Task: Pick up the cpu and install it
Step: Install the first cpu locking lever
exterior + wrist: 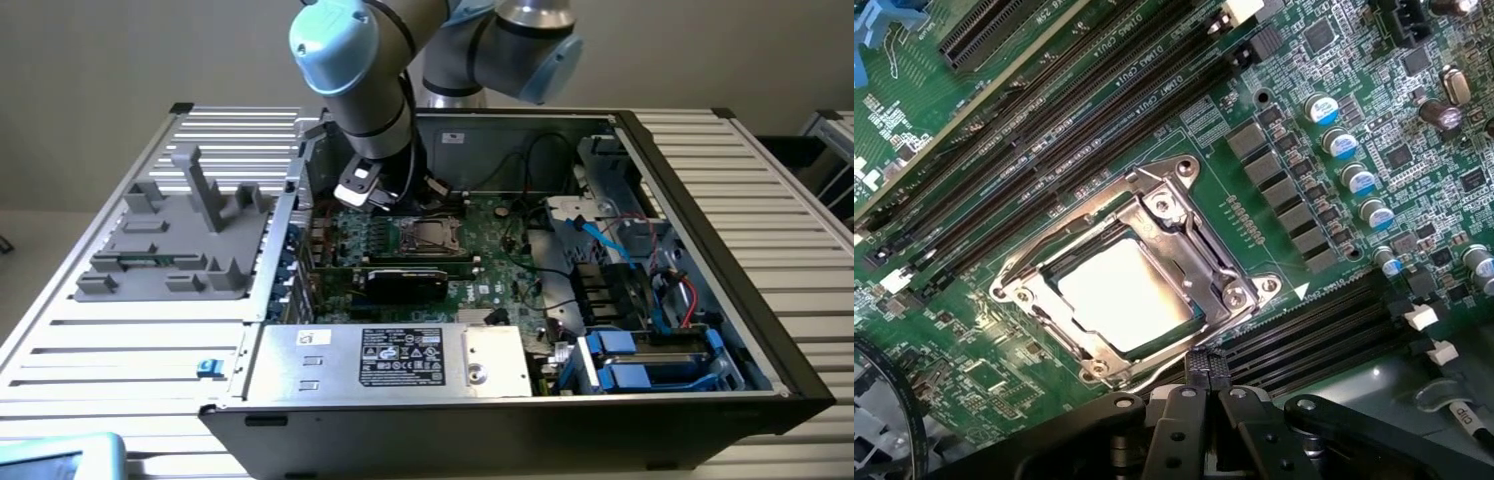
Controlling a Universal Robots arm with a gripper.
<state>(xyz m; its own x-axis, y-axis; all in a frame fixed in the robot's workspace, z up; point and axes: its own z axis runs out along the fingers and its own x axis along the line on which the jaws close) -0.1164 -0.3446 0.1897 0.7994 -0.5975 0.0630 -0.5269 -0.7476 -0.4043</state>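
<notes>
You are looking at a silver slatted tabletop (120,340) that spans the whole scene. An open black computer case (507,435) lies on its side over the middle, reaching close to the tabletop's edge nearest the exterior camera. Towards the edge on the exterior view's left stands a grey plastic holder (174,245) with upright posts, just beside the case. A small blue clip (207,368) sits on the slats next to the case, nearer that same near edge.

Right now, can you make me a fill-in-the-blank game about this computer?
1. The cpu lies in the socket on the ____ circuit board.
2. The fingers are ____ and hold nothing.
3. The arm hangs over the ____ computer case.
Missing words: green, shut, open.
</notes>
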